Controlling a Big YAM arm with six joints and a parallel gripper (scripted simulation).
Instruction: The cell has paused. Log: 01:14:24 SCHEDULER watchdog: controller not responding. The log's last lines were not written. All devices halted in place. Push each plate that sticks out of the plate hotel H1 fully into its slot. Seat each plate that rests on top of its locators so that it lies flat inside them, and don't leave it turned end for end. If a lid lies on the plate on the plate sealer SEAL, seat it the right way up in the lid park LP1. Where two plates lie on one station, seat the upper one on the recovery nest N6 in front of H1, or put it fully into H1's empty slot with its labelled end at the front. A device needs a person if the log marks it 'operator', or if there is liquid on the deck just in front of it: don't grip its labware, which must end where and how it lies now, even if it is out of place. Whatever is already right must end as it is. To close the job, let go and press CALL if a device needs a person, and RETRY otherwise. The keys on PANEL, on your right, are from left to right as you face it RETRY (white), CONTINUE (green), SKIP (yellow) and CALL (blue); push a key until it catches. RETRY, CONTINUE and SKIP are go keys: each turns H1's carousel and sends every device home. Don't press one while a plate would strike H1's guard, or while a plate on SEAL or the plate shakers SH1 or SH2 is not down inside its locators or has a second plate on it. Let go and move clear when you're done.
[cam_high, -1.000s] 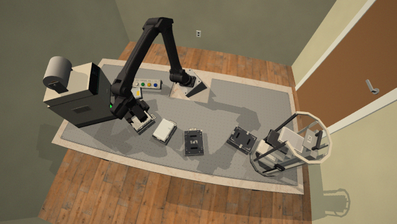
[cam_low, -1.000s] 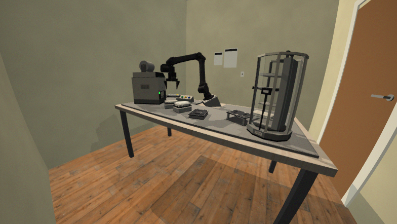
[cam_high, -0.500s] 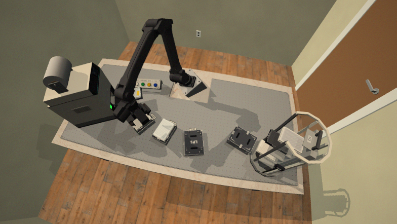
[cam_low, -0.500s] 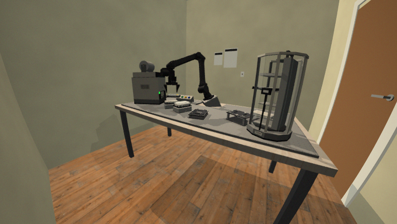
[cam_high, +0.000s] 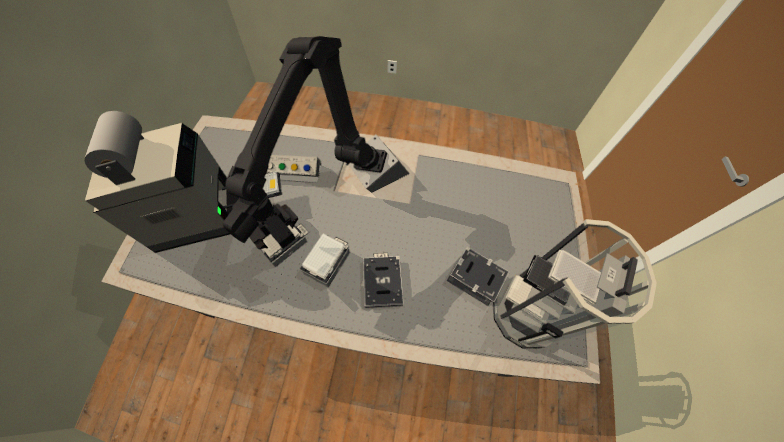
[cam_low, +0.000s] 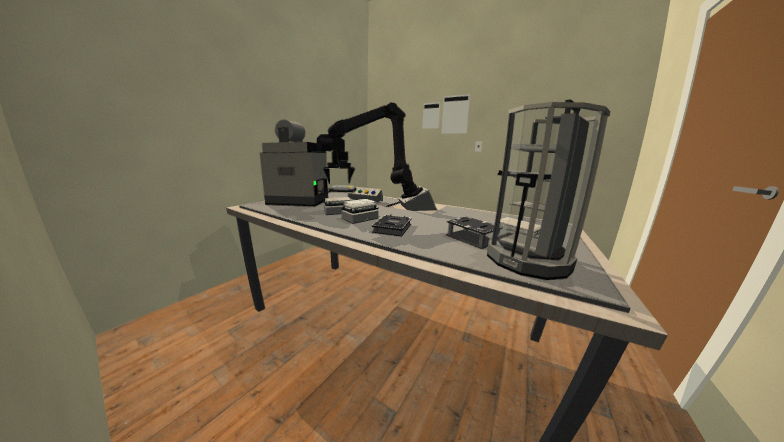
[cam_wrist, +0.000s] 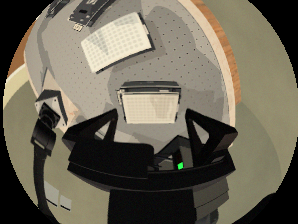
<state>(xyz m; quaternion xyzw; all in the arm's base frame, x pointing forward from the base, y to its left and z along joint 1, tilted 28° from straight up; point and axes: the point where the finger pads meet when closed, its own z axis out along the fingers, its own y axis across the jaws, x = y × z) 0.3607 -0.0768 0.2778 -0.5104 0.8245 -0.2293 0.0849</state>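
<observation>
On the table, the sealer stands at the left end and the plate hotel at the right (near the door); between them lie two plates, the lid park and a nest.
</observation>
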